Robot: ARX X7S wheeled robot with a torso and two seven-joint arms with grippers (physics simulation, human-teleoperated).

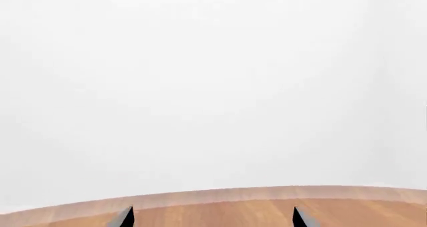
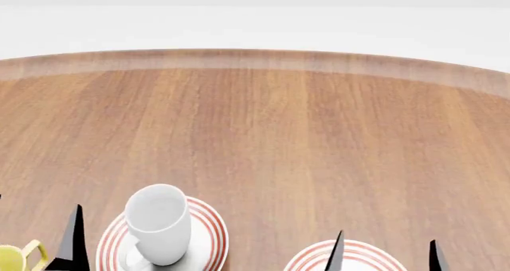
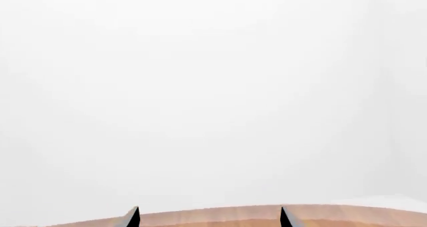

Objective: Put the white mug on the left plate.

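In the head view the tall all-white mug [image 2: 159, 223] stands upright on the left plate [image 2: 210, 238], a white plate with red rings near the table's front edge. My left gripper [image 2: 38, 226] is open and empty just left of the plate, apart from the mug; one fingertip [image 2: 76, 238] shows. My right gripper [image 2: 386, 254] is open and empty over the right plate [image 2: 307, 262]. The left wrist view shows the left gripper [image 1: 213, 218] open over bare wood. The right wrist view shows the right gripper [image 3: 208, 218] open. Mug and plates are out of both wrist views.
A yellow mug handle and rim [image 2: 16, 256] show at the bottom left corner, left of my left fingertip. The round wooden table [image 2: 263, 134] stretches far ahead to its curved far edge, with a white floor beyond.
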